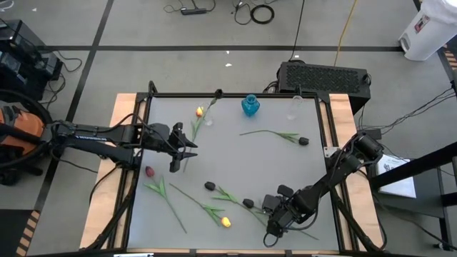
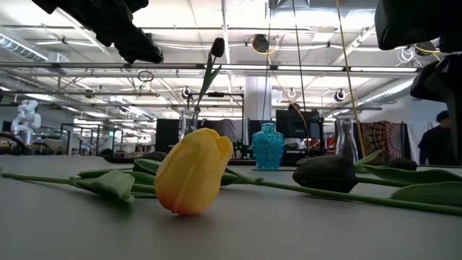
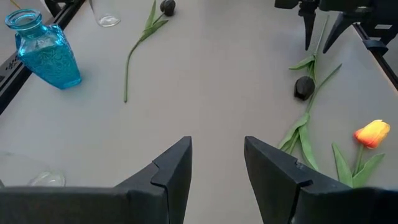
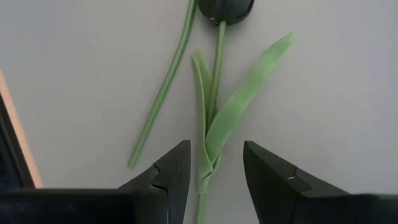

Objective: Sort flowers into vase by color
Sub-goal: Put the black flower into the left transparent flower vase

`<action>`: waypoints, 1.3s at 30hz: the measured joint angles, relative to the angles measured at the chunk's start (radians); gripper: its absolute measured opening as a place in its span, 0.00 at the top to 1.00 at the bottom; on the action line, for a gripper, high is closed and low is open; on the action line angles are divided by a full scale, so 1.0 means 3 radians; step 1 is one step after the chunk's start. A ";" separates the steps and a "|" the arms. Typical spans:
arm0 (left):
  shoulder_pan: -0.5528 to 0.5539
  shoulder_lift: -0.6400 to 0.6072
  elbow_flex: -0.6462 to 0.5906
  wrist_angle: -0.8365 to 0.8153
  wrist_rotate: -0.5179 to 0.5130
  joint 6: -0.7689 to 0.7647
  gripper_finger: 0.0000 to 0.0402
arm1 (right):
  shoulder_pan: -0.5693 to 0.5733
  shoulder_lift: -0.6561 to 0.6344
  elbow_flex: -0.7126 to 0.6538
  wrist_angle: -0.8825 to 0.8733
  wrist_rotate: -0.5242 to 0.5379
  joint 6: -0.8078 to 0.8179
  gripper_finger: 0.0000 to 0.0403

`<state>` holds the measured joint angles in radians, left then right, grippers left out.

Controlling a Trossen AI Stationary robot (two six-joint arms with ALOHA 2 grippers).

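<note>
lighting is even and diffuse from ceiling strip lamps [image 2: 86, 43] — shadows on the table [image 1: 235, 153] are faint. in the low view the yellow tulip [image 2: 193, 172] is soft-focused, grippers silhouetted.

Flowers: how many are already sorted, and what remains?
Done: one black tulip stands in a clear vase. In hand: the open right pincer straddles another black tulip's stem, not gripping yet. Remaining: a yellow tulip, a red tulip and others lie on the table. The left pincer waits, open.

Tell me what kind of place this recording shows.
Likely a robotics lab in an open industrial hall: exposed ceiling pipes and lights, loose cables on the grey floor, and a framed grey worktable.
</note>
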<state>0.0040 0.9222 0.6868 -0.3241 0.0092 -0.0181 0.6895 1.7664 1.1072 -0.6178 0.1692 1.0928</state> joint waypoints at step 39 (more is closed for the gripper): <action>0.0000 -0.0001 0.0000 0.0001 -0.0017 -0.0011 0.62 | -0.0006 0.0324 -0.0001 0.0207 -0.0045 0.0148 0.87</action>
<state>0.0040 0.9218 0.6868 -0.3237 0.0042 -0.0216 0.6876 1.8637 1.1069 -0.5556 0.1558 1.1373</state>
